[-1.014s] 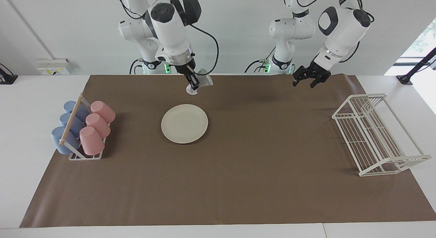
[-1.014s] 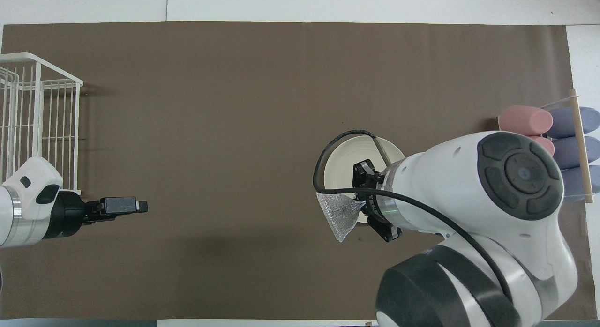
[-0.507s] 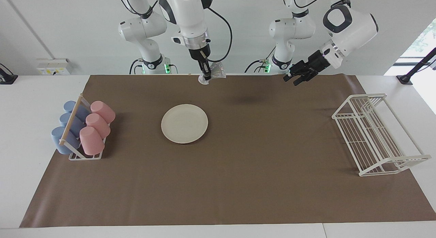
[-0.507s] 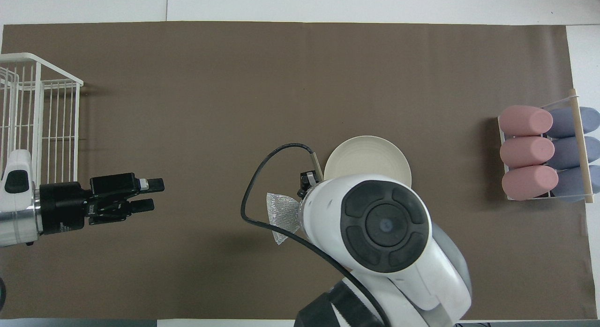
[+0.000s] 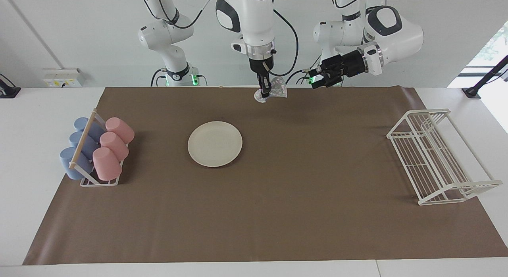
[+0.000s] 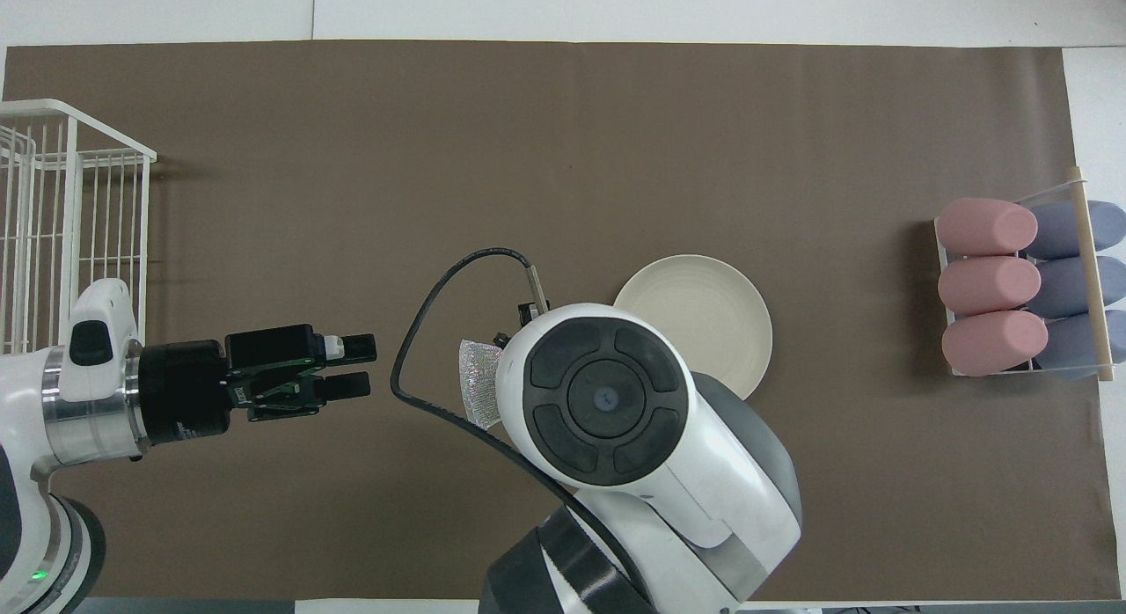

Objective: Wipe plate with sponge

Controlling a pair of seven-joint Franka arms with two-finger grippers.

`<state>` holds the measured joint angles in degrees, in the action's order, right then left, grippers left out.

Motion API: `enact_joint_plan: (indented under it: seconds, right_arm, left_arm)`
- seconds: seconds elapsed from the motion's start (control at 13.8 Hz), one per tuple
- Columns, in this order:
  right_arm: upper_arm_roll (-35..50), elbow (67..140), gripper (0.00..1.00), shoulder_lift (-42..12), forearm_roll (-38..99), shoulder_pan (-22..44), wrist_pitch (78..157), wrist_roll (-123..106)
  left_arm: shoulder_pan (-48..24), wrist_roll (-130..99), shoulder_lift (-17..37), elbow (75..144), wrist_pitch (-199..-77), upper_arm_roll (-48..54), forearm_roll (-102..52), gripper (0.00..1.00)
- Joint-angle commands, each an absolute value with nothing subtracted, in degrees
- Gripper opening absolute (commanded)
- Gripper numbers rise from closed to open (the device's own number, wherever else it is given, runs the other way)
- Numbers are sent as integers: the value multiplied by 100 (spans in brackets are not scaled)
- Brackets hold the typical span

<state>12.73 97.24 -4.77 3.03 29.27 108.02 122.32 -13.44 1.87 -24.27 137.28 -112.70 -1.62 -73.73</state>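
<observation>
The cream-white plate lies flat on the brown mat, also seen in the overhead view. My right gripper is shut on the silvery-grey sponge and holds it in the air over the middle of the mat, off the plate. In the overhead view the right arm's body hides this gripper; only a part of the sponge shows. My left gripper is open and empty, held level in the air beside the sponge, pointing at it with a gap between them.
A rack of pink and blue cups stands at the right arm's end of the mat. A white wire dish rack stands at the left arm's end.
My right gripper has carried the sponge away from over the plate toward the left arm's end. My left gripper has swung in toward the sponge and turned level.
</observation>
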Motion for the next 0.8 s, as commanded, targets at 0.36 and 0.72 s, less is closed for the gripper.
enact_joint_plan:
  seconds: [0.36, 0.72]
  right_arm:
    - [1327, 9580, 0, -527, 167, 2900, 10661, 12349]
    - [1318, 9580, 0, -527, 167, 2900, 10652, 12349]
  left_arm:
    - [-2461, 765, -1828, 13711, -12208, -211, -7805, 100]
    - [-2470, 756, -1811, 13685, -12226, -141, -8077, 96]
